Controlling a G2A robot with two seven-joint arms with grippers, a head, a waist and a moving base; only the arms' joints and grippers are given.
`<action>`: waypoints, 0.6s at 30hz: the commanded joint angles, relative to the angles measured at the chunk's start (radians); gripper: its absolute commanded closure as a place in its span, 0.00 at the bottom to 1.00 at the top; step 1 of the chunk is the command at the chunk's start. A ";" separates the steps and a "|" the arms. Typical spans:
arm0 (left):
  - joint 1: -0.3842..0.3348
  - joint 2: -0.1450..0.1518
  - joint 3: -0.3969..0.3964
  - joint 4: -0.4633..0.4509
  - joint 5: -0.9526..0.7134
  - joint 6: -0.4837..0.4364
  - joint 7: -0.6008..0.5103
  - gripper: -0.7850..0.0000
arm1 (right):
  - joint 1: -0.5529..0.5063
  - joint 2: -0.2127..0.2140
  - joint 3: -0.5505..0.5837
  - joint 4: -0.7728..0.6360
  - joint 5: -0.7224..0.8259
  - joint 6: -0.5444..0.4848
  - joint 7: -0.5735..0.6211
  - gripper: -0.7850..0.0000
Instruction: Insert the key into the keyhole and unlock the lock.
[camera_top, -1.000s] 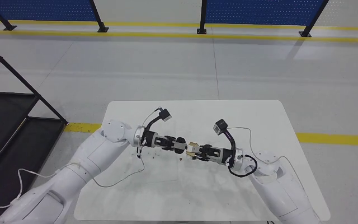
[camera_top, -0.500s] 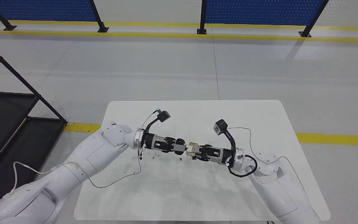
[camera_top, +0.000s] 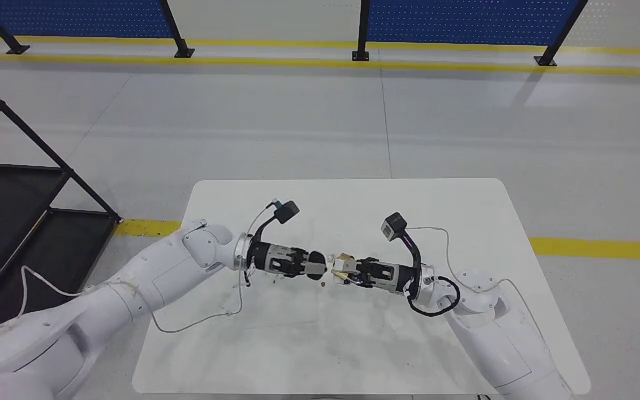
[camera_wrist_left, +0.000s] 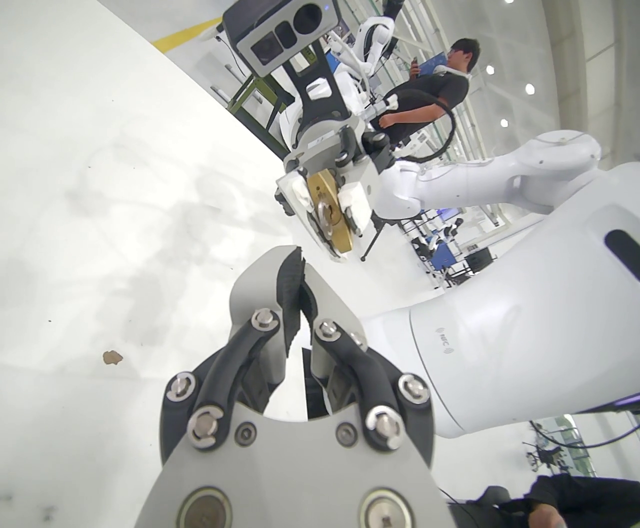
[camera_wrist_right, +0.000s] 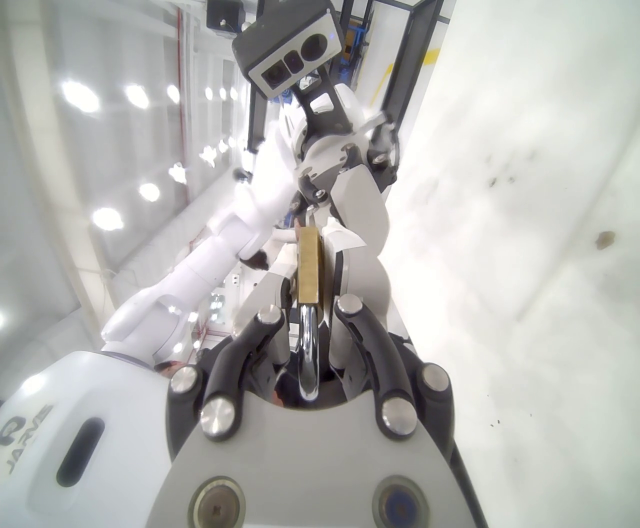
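Note:
A brass padlock (camera_top: 343, 265) hangs above the middle of the table, with my right gripper (camera_top: 345, 268) shut on its body. In the right wrist view its brass body (camera_wrist_right: 309, 272) sits between the white pads (camera_wrist_right: 345, 239), the steel shackle (camera_wrist_right: 308, 345) pointing back toward the wrist. The left wrist view faces the lock's keyhole end (camera_wrist_left: 326, 214). My left gripper (camera_wrist_left: 299, 270) is shut, a short gap away from that end and roughly in line with it. Nothing can be seen poking from its pads toward the lock.
The white table (camera_top: 400, 340) lies under both arms, with a small brown speck (camera_top: 325, 284) just below the grippers. A black rack (camera_top: 40, 230) stands off the table's left side.
My left gripper has drawn back slightly from the padlock and its wrist has turned, opening a small gap. The right gripper and the lock have stayed put.

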 joint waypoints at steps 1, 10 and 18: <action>-0.021 0.004 0.028 -0.001 -0.018 0.001 -0.001 1.00 | 0.000 0.000 0.000 0.000 0.000 0.000 0.000 1.00; -0.068 0.030 0.041 -0.035 0.027 0.001 -0.001 0.98 | 0.000 0.000 0.000 0.000 0.000 0.000 0.000 1.00; -0.043 0.051 -0.029 -0.071 0.100 0.001 -0.001 0.60 | 0.000 0.000 0.000 0.000 0.000 0.000 0.000 1.00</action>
